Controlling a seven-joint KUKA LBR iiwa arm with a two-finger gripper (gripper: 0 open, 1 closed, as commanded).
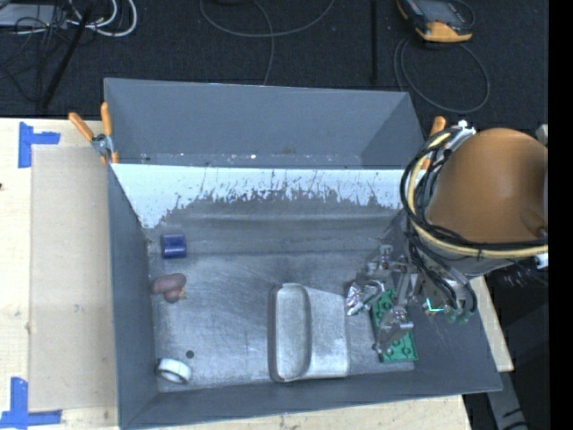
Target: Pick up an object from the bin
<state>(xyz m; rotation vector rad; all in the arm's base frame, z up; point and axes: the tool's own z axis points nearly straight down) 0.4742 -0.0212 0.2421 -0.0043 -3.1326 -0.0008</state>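
My gripper hangs low over the bin's right side, beneath the arm's orange cover. Directly under and just below it lies a flat green thing with small markings, near the bin's front right corner; part of it is hidden by the gripper. Whether the gripper touches it I cannot tell. To the left of the gripper a long grey rounded tray-like thing lies lengthwise on the floor, with a pale grey sheet beside it.
Along the bin's left side lie a small blue block, a brownish lump and a white ring in the front left corner. The arm and its cables cover the bin's right wall.
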